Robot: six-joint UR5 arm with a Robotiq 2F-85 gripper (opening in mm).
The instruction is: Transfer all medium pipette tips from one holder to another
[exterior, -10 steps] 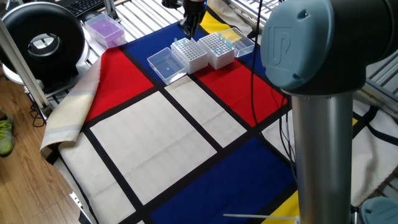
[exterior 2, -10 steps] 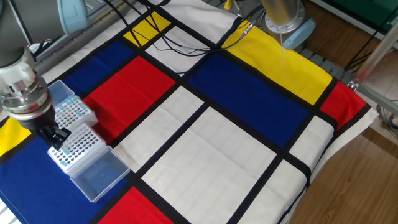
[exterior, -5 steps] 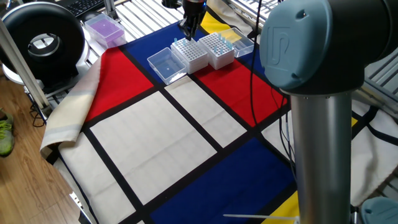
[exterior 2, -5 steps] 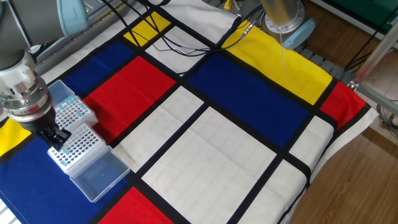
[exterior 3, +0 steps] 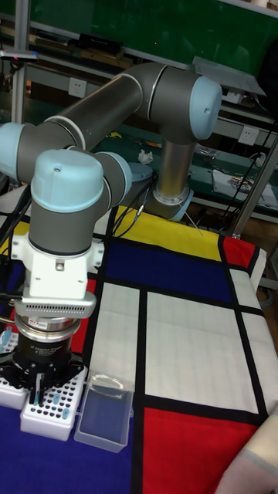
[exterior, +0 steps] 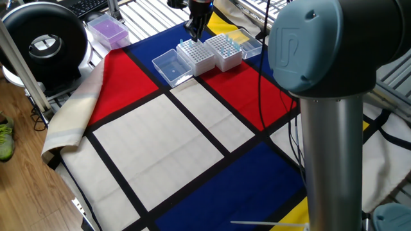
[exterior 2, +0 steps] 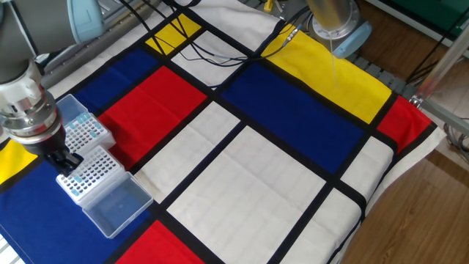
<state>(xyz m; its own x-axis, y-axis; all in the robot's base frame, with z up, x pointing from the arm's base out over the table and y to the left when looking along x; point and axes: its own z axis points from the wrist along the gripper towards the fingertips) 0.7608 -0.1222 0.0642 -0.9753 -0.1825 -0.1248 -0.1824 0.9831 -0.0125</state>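
Hovering over the near holder, mid-transfer as far as can be judged.

In the tall fixed view, nearest lies a clear lid (exterior 3: pixel 104 420), then the near holder (exterior 3: pixel 52 412), showing a few pale-blue medium pipette tips (exterior 3: pixel 60 411) among empty holes. The gripper (exterior 3: pixel 36 390) stands right above its left part; whether its fingers are apart or clamped on a tip cannot be told. Beyond, the far holder (exterior 2: pixel 84 132) also keeps some blue tips, so transfers likely remain.
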